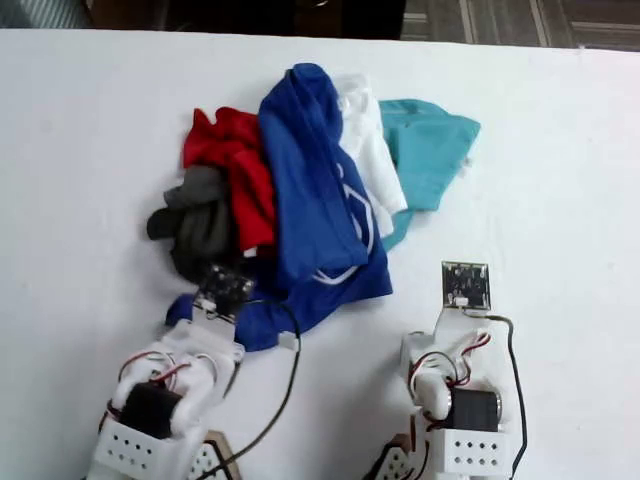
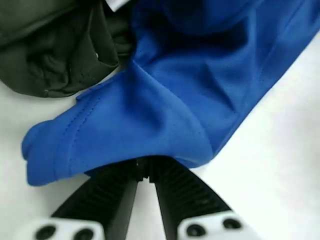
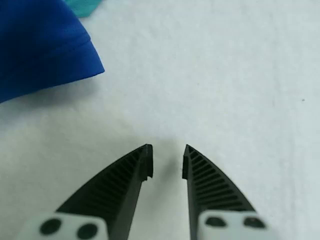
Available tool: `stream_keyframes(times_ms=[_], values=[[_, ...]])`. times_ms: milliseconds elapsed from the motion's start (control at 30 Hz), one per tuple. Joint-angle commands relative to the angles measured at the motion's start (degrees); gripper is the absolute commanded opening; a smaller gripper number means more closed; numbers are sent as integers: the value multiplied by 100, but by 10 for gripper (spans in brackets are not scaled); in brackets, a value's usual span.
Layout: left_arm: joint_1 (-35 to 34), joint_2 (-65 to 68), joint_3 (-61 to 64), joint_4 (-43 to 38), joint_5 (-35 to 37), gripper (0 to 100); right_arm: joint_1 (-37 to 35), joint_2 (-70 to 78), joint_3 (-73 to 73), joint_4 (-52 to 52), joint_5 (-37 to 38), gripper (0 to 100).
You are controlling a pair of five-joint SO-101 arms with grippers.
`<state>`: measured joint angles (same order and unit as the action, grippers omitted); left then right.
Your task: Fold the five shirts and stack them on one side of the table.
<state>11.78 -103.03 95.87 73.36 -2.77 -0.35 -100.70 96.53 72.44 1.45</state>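
Note:
Five shirts lie in a crumpled heap at the table's middle: a red shirt, a dark grey shirt, a blue shirt draped on top, a white shirt and a teal shirt. My left gripper is at the near left edge of the heap, shut on the blue shirt at its hem, with the dark grey shirt just beyond. To the right of the heap my right gripper is open a little over bare table. A corner of the blue shirt lies ahead of it, apart.
The white table has free room to the left, right and front of the heap. Both arm bases and their cables sit at the near edge. The table's far edge runs along a dark floor.

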Motion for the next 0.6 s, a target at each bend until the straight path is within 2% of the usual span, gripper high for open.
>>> stream_keyframes(times_ms=[0, 167, 367, 467, 567], values=[[70, -114, 119, 18, 18, 27, 40, 13, 53, -110, -35, 106], [-79, -123, 119, -659, 9, 28, 40, 13, 53, -110, -35, 106], [-967, -123, 119, -2637, -35, 28, 40, 13, 53, -110, -35, 106], [-1231, -123, 119, -3305, -703, 49, 40, 13, 53, -110, -35, 106], [-1538, -123, 119, -3446, -1538, 111, 40, 13, 53, -110, -35, 106]])
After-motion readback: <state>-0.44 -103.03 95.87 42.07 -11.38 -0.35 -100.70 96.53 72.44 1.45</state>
